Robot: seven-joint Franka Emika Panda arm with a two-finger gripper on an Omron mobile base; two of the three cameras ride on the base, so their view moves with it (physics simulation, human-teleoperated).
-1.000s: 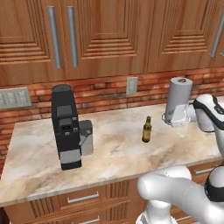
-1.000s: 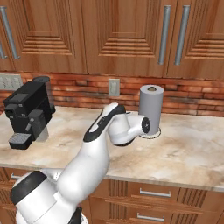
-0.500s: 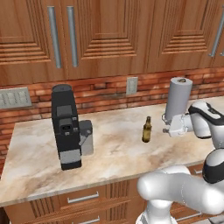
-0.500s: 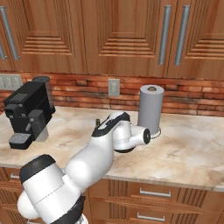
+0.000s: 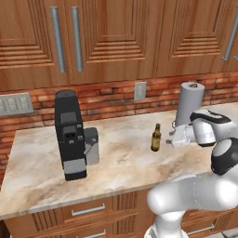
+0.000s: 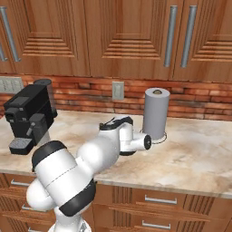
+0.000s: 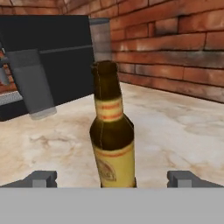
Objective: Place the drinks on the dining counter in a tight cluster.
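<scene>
On marble bench (image 5: 116,162), brown bottle (image 5: 156,138) stands upright btwn coffee machine (image 5: 70,135) and paper towel roll (image 5: 190,104). End effector (image 7: 112,178) level w/ it, fingertips (image 7: 41,178) wide apart either side, not touching yet; looks lined up for side grab, prob to carry off upright.

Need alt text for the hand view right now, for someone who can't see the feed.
A slim brown glass bottle with a yellow label stands upright on the marble counter, centred between the open hand's two finger tips. Behind it are a black coffee machine and a red brick wall.
</scene>
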